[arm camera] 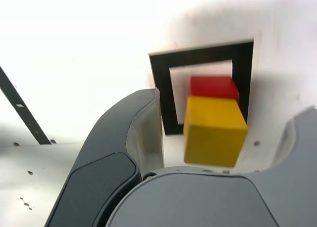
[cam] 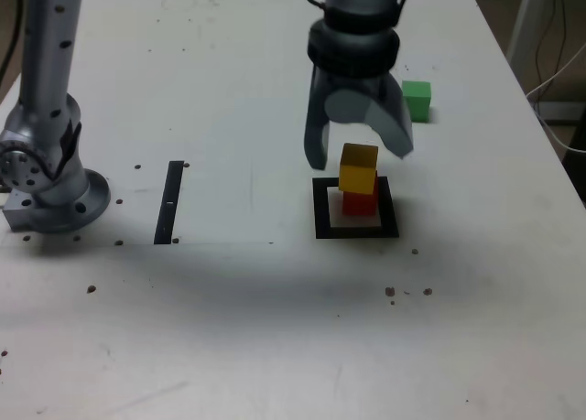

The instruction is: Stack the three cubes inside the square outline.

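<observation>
The jaws of the gripper (cam: pixel 359 159) stand open, above the yellow cube (cam: pixel 358 169). In the exterior view, from left to right: the straight black strip (cam: pixel 169 202), lying on the table (cam: pixel 220 328); the square outline (cam: pixel 323 210), with the red cube (cam: pixel 360 203) inside, bearing the yellow cube; the green cube (cam: pixel 417 102), apart from the stack.
</observation>
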You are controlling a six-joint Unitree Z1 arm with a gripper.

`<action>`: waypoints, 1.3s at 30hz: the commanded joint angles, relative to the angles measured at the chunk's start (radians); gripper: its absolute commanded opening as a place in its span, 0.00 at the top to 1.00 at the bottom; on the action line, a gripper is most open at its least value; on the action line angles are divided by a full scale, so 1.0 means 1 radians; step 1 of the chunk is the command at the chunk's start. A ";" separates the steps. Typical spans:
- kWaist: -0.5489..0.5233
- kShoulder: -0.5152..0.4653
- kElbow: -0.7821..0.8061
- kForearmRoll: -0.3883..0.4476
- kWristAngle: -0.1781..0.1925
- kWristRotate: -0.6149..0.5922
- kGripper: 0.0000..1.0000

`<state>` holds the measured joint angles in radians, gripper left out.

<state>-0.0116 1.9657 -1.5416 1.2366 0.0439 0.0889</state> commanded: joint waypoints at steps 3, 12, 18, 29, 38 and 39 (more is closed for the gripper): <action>0.039 -0.009 -0.011 0.017 0.026 0.028 0.00; 0.146 0.106 -0.215 0.104 0.094 0.176 0.00; 0.195 0.220 -0.389 0.176 0.116 0.242 0.00; 0.260 0.386 -0.582 0.223 0.116 0.284 0.00; 0.295 0.502 -0.760 0.293 0.117 0.316 0.03; 0.298 0.513 -0.776 0.302 0.117 0.318 0.04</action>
<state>0.2819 2.4660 -2.3052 1.5266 0.1587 0.4044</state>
